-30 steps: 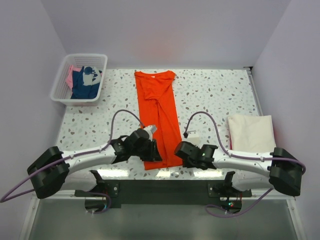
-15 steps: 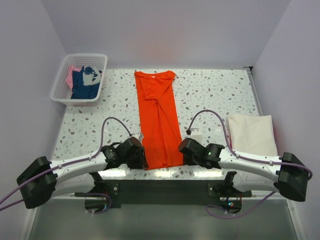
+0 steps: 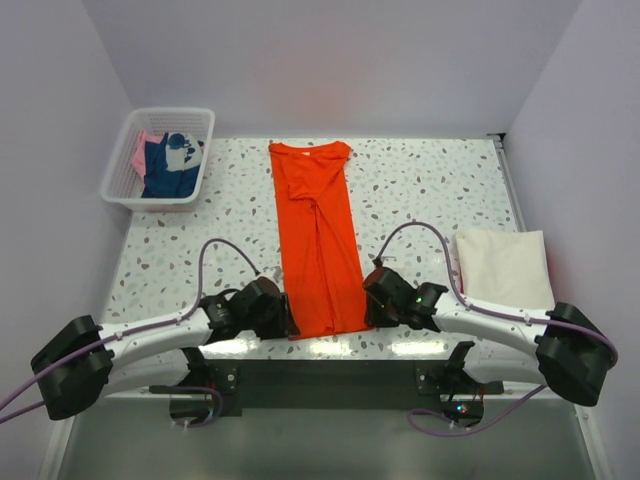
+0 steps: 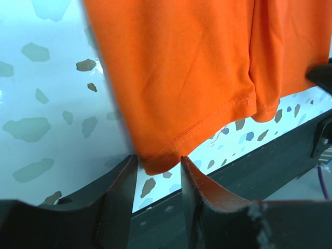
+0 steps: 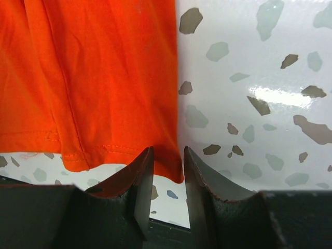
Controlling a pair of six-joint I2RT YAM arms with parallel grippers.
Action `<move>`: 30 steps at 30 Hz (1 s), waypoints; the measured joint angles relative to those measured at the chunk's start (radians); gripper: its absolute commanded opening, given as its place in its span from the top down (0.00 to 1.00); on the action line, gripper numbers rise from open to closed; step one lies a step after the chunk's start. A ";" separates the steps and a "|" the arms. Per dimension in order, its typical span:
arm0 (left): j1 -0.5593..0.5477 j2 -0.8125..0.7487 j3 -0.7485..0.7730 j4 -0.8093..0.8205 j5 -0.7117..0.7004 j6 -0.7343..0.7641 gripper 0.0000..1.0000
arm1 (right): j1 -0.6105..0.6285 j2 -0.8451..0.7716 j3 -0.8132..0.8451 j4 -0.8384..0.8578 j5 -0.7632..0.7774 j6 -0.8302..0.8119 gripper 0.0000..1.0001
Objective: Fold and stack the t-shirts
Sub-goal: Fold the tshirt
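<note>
Orange t-shirt (image 3: 318,240) lies as a long strip running straight away from the arms, hem nearest them. Left gripper (image 4: 158,161) straddles the left hem corner, fingers spread. Right gripper (image 5: 168,151) brackets the right corner, fingers narrowly apart and seemingly not pinching.

Two arms (image 3: 150,328) (image 3: 495,318), one basket (image 3: 118,170), one orange t-shirt (image 3: 318,240), one cream t-shirt (image 3: 503,265).

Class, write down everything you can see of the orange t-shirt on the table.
The orange t-shirt is plain, bright, soft cloth, folded lengthwise into a long narrow strip with a few creases. It lies flat on the speckled table, collar at the far end and stitched hem at the near edge. The left gripper and right gripper, both open, stand at its two near hem corners.
</note>
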 measured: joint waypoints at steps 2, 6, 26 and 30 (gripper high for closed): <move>0.000 0.015 0.000 0.021 0.001 -0.013 0.59 | 0.000 0.007 -0.011 0.011 -0.017 0.000 0.67; 0.000 0.036 0.000 0.046 -0.002 -0.031 0.63 | 0.000 0.015 -0.034 0.023 -0.037 0.000 0.67; 0.000 0.058 0.051 -0.065 0.004 0.005 1.00 | 0.053 0.006 -0.037 0.057 -0.093 -0.002 1.00; -0.006 0.015 0.054 -0.139 0.035 0.020 1.00 | 0.164 -0.031 -0.037 0.024 -0.089 0.037 1.00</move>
